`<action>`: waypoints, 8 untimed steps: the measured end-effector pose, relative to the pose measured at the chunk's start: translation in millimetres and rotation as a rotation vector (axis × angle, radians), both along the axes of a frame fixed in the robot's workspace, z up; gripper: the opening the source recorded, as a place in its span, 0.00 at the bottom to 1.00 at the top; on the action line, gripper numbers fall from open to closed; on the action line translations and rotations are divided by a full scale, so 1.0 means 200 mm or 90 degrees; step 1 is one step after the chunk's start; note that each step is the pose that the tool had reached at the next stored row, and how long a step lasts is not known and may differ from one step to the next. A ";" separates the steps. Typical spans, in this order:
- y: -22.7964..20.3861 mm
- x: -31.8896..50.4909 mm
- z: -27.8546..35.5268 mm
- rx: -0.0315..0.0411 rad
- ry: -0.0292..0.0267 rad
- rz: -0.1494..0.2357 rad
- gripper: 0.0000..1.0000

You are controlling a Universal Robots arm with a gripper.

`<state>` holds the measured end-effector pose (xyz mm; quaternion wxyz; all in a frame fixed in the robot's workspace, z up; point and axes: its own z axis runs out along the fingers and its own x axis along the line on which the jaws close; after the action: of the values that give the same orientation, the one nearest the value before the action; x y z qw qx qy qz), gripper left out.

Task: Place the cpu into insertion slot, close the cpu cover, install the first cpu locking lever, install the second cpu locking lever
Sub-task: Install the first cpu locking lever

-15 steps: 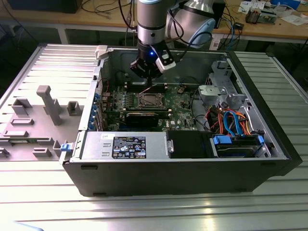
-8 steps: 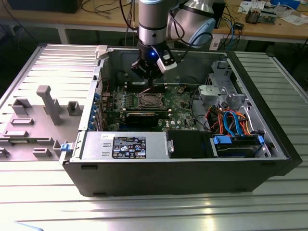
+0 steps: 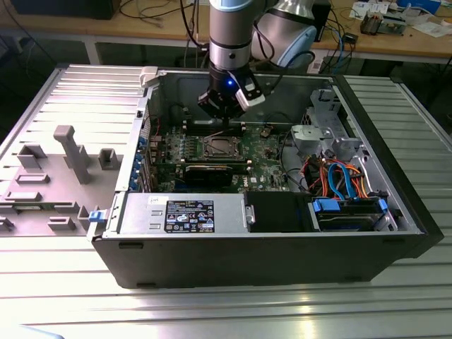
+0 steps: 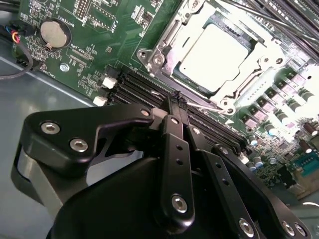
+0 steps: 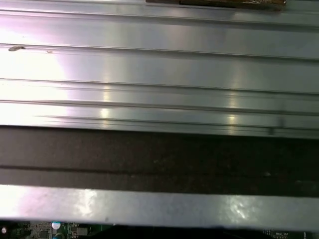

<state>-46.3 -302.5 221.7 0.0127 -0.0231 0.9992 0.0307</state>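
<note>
Black screw-studded end effector (image 4: pixel 178 99), silver-blue arm (image 3: pixel 230 28)

One cpu (image 4: pixel 217 55), one insertion slot (image 4: pixel 164 47), one cpu cover (image 4: pixel 251 74), one coin battery (image 4: pixel 55 33)

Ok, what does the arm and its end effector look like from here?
In the exterior view the arm is silver-grey with pale blue joint caps and a black wrist band showing a small blue light. The end effector is black; in the second wrist view its linkage fingers are matte black bars with silver screw heads.

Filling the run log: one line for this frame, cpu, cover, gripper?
cpu: seated in insertion slot | cpu cover: down over cpu | gripper: shut, empty, beside socket, over memory slots
</note>
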 end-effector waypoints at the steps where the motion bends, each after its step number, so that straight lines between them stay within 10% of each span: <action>1: 0.000 0.001 -0.003 0.0000 0.0000 0.000 0.11; 8: 0.000 0.025 -0.054 0.0000 0.0000 0.000 0.11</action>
<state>-41.3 -302.5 210.9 0.0127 -0.0231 0.9992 0.0307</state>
